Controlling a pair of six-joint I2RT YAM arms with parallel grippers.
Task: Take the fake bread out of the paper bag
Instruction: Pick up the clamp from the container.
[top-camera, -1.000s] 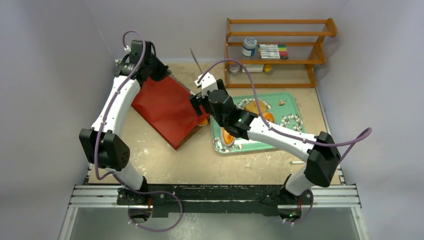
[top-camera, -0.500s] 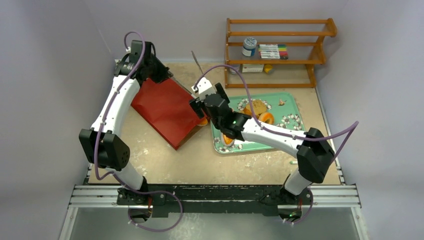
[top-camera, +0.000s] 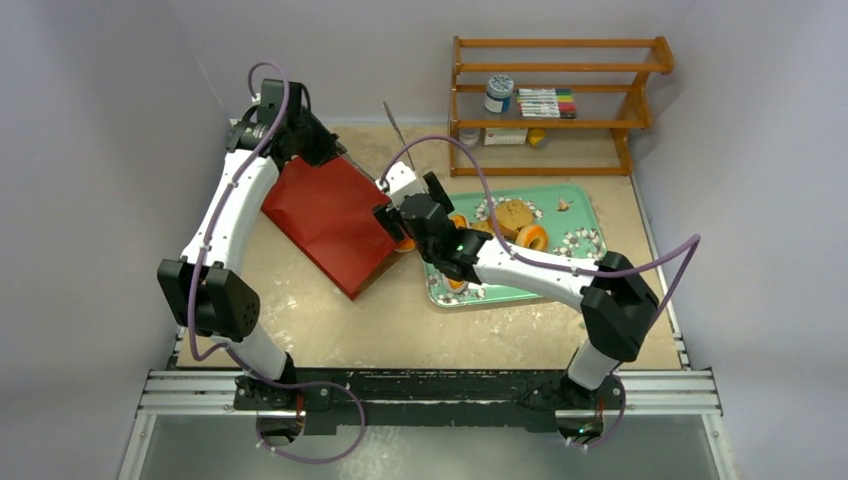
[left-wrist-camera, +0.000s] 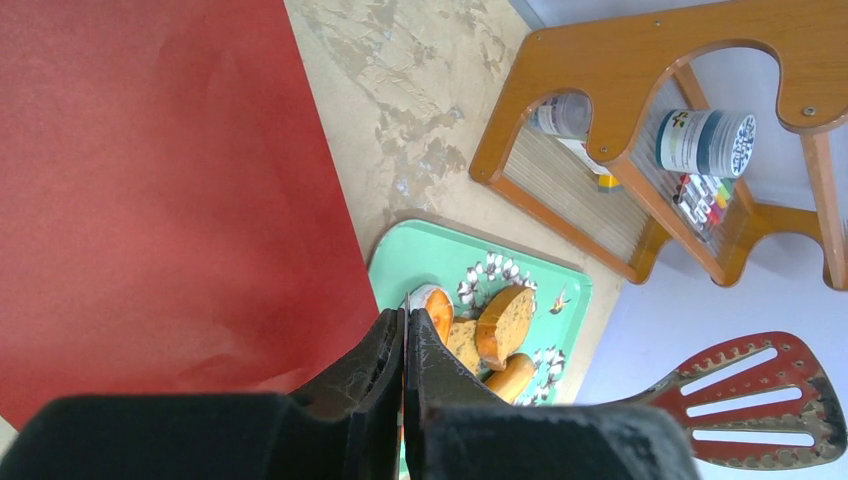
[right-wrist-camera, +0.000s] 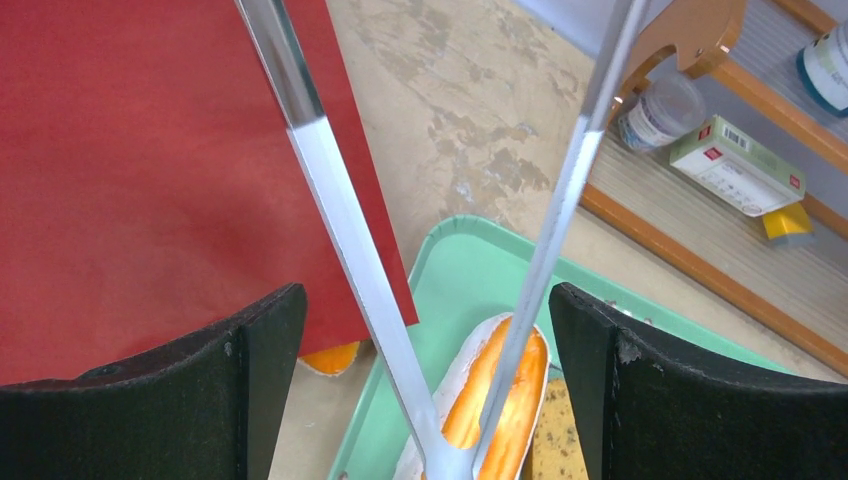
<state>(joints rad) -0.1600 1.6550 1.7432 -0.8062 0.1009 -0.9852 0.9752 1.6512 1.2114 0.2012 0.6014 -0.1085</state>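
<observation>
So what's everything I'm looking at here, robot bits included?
tray: one, green floral, on the beige table
paper bag: one, red, left of the tray
fake bread: about five, golden-brown and orange, on the tray, one orange piece at the bag's mouth
metal tongs: one, silver, in the left gripper
wooden shelf: one, brown, far right, holding jar, markers, small box
arms: two, white and black
left gripper: black, shut, at the bag's far end
right gripper: black, fingers wide around the tongs

Red paper bag (top-camera: 330, 215) lies flat, fake bread (top-camera: 515, 215) on the tray (top-camera: 558, 220) beside.
</observation>
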